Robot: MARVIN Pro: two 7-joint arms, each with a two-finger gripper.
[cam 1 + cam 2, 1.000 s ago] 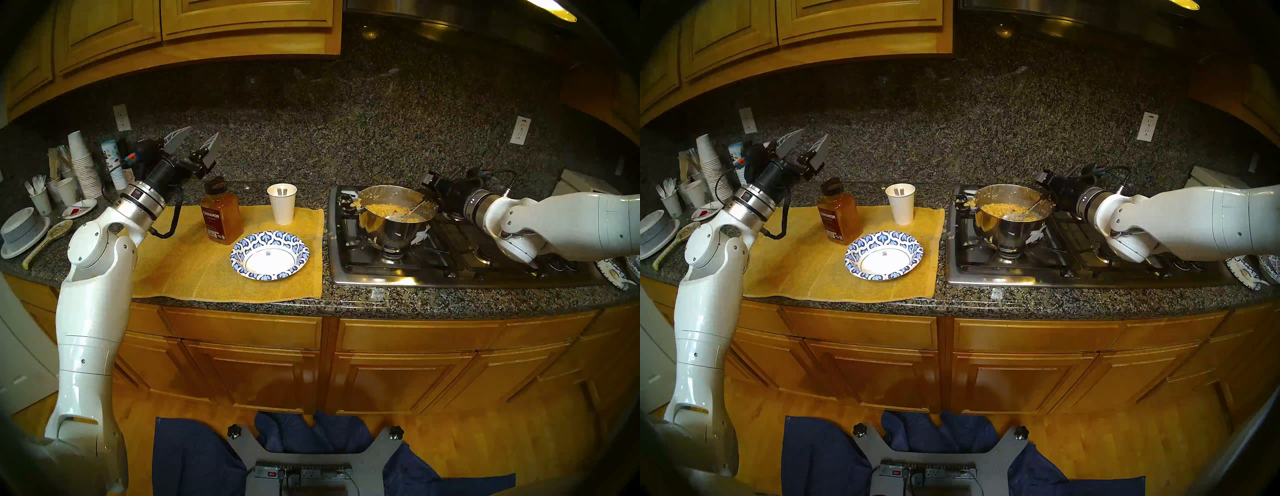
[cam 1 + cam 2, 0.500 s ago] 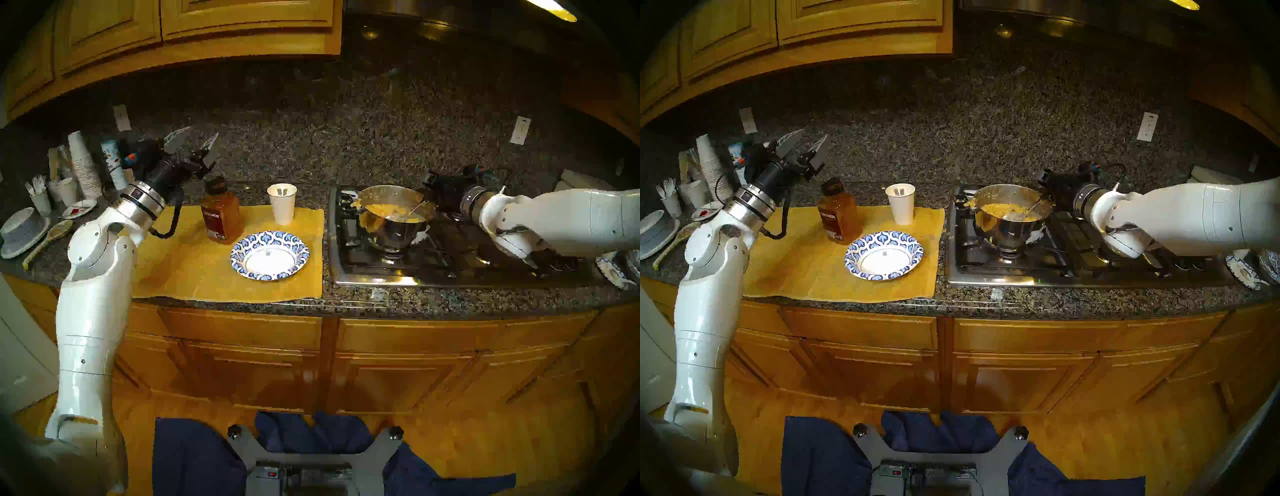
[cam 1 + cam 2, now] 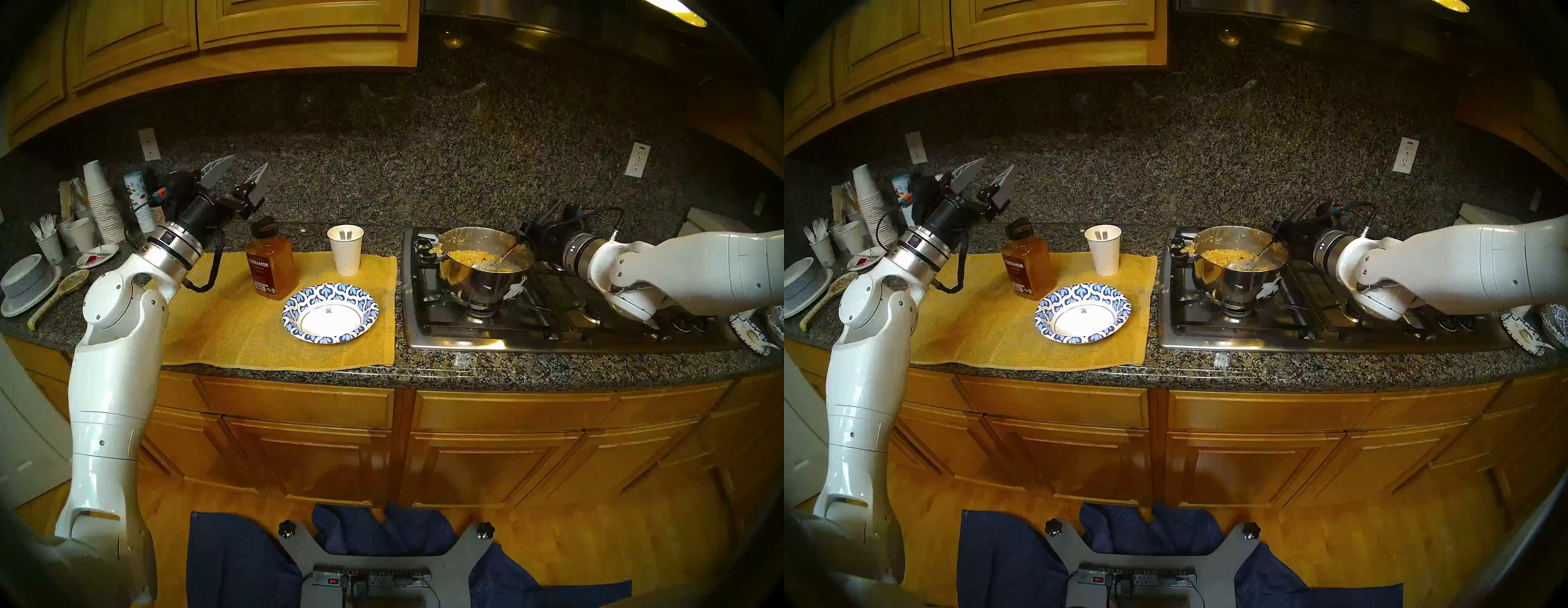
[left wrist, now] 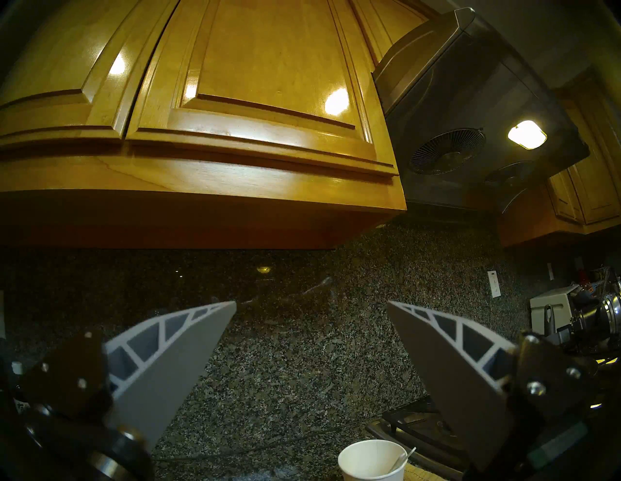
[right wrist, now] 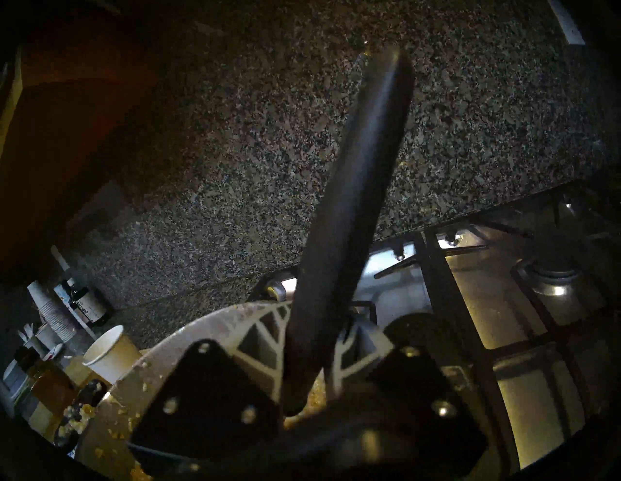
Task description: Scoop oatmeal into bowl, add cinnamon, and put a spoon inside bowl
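Ladle (image 3: 498, 260): right of centre, bowl end in the oatmeal (image 3: 475, 256); stiff, slippery; best held by its dark handle.
Right end effector (image 5: 322, 356): closing on that handle (blurred).
Left end effector (image 3: 239, 170): apart, empty, upper left.
Bowl (image 3: 330, 313): centre, empty, light.

We note a dark granite table (image 3: 509, 373): yellow cloth mat (image 3: 220, 327) at centre, gas cooktop (image 3: 551, 335) to its right, stacked paper cups (image 3: 102, 204) far left.

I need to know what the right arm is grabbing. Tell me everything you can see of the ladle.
The ladle is metal with a thin shiny stem and a long dark handle. Its cup lies in the oatmeal inside the steel pot; the handle slants up over the rim, between the fingers of the right gripper.
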